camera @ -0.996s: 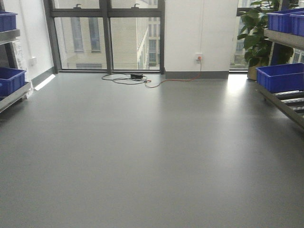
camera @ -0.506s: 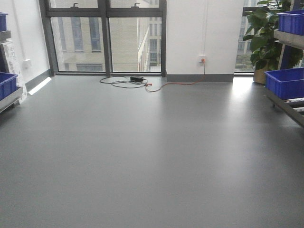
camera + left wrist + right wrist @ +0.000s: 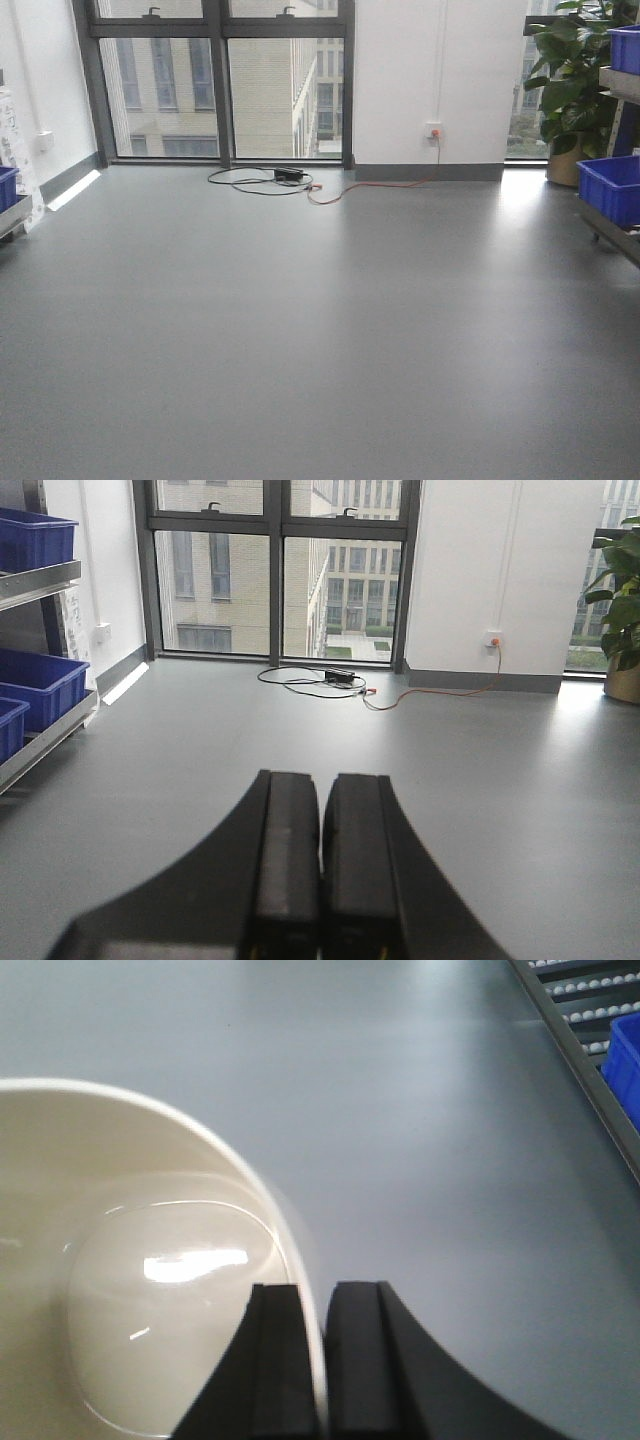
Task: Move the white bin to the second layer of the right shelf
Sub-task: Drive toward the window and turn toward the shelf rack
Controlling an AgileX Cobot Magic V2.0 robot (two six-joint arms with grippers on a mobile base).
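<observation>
Our right tool (image 3: 318, 1308) pinches the rim of the white bin (image 3: 150, 1250), held over the grey floor (image 3: 430, 1110), apart from the roller shelf (image 3: 585, 995). Our left tool (image 3: 320, 810) is clenched, empty.

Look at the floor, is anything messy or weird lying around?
Only the cords by the window: a black cable lies in loose loops on the floor, and an orange cord trails to the wall socket. Nothing looks spilled or broken. The white bin is pinched by its rim in the right gripper.
</observation>
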